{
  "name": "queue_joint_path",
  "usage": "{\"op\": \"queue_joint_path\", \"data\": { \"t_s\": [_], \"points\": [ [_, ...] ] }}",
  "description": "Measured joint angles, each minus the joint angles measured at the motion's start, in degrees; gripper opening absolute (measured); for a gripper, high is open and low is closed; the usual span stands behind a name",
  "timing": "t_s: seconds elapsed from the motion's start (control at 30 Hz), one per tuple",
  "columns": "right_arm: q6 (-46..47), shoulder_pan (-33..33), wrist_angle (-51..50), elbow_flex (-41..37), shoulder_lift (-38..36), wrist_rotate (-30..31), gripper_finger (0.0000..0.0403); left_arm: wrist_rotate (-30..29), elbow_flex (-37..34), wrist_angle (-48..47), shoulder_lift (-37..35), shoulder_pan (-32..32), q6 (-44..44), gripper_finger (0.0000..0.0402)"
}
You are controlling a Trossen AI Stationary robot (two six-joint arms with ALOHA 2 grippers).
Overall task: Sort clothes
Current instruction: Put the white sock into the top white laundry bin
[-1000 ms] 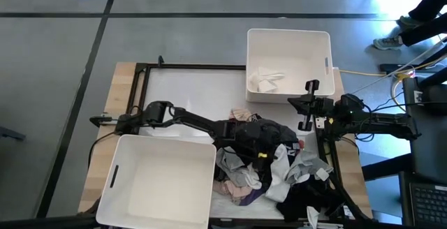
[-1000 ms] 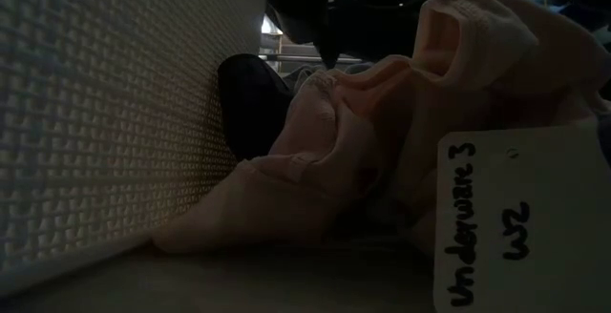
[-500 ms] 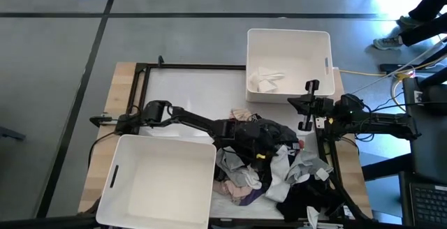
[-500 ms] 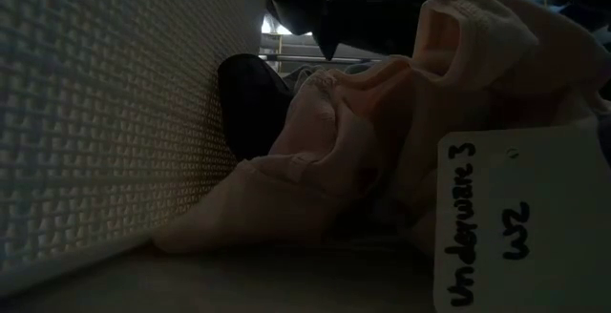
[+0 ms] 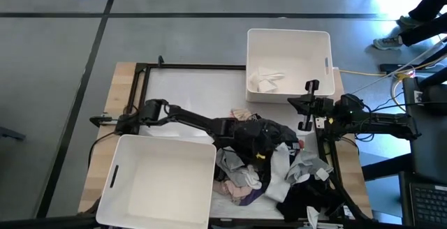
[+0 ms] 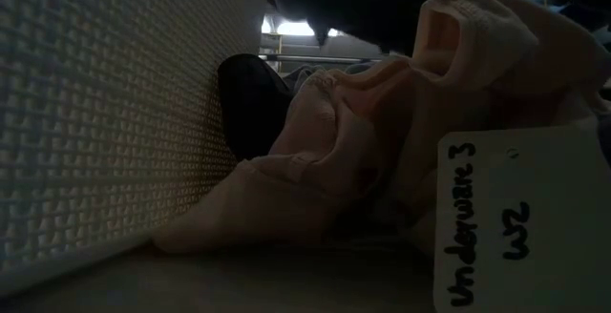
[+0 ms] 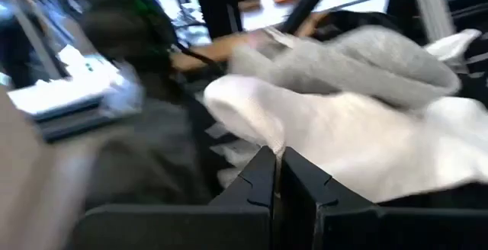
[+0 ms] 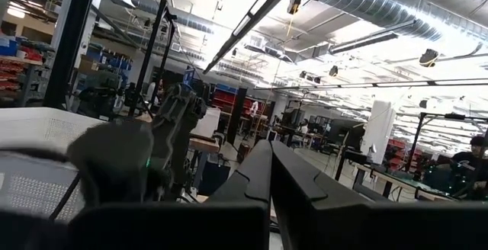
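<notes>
At the table's near edge, the low view is filled by a pale pink garment [image 6: 382, 141] lying against the ribbed wall of a white bin [image 6: 115, 113], with a handwritten paper tag [image 6: 520, 222] at its side and a dark piece of fabric [image 6: 250, 103] tucked behind it; little else shows from that height. From above, that near white bin [image 5: 133, 208] stands on the table's left front and looks empty. Just beside it lies the heap of clothes [image 5: 279, 173]: black, grey, white and pink pieces jumbled together, spilling toward the front right, where the table edge cuts them off. The left gripper [image 5: 260, 139] reaches across into the top of this heap, buried among black fabric so that its tips are hard to pick out from above; the left wrist view shows its fingers [image 7: 252, 185] pressed together with no gap, against a white garment [image 7: 358, 147] under a grey one [image 7: 358, 63], but whether any cloth is actually pinched between them cannot be made out. The right gripper [image 5: 305, 106] waits at the table's right side, clear of the heap, its fingers [image 8: 293, 177] closed on nothing. Farther back, a second white bin [image 5: 321, 47] holds a single white garment [image 5: 267, 79].
</notes>
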Motion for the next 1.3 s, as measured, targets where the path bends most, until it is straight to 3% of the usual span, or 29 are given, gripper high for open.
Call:
{"op": "queue_joint_path", "data": {
  "t_s": [0.3, 0.43, 0.73, 1.3],
  "points": [
    [0.0, 0.0, -0.5, 0.0, 0.0, 0.2, 0.001, -14.5, 0.0, -6.7, -7.1, 0.4, 12.7, 0.0006],
    [0.0, 0.0, -0.5, 0.0, 0.0, 0.1, 0.001, -17.8, 0.0, -6.6, -10.2, 1.8, 16.1, 0.0006],
    [-0.1, 0.0, -0.4, 0.0, 0.0, -0.1, 0.001, -18.9, 0.0, -5.6, -14.8, 9.4, 16.9, 0.0006],
    [-0.2, 0.0, -0.3, 0.0, 0.0, 0.4, 0.001, -18.8, 0.0, 16.4, -15.2, 22.8, 11.2, 0.0007]
  ]
}}
